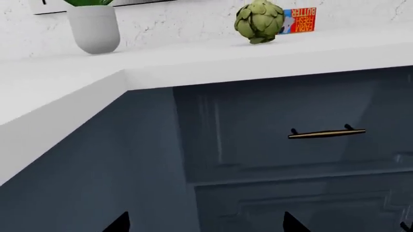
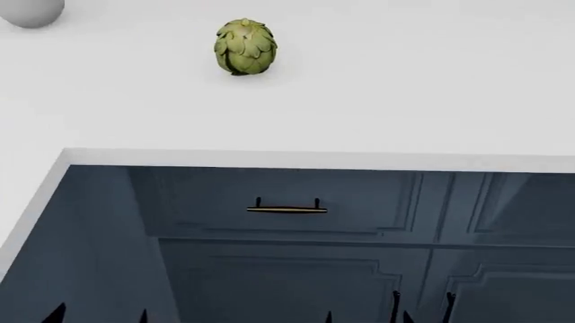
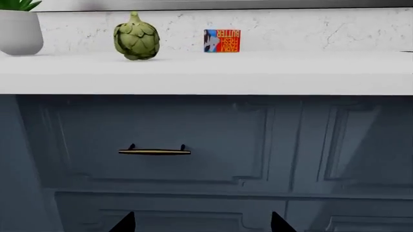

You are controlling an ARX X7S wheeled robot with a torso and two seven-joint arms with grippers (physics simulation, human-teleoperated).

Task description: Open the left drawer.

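Note:
The left drawer (image 2: 225,195) is a wide dark slate-blue panel under the white countertop, with a brass bar handle (image 2: 287,209) on two black posts. Its front sits flush with the cabinet. It also shows in the left wrist view (image 1: 271,111) with its handle (image 1: 326,133), and in the right wrist view (image 3: 206,125) with its handle (image 3: 154,151). My left gripper (image 1: 205,227) is open and empty, below and short of the handle. My right gripper (image 3: 202,227) is open and empty, also below the drawer. In the head view only the black tips of the left gripper (image 2: 99,317) and the right gripper (image 2: 367,319) show.
The white countertop (image 2: 404,101) carries an artichoke (image 2: 244,47), a butter box (image 3: 221,40) and a white vase (image 1: 95,30). Cabinet doors with vertical black handles (image 2: 395,306) lie below the drawer. A side cabinet (image 1: 96,169) forms a corner at the left.

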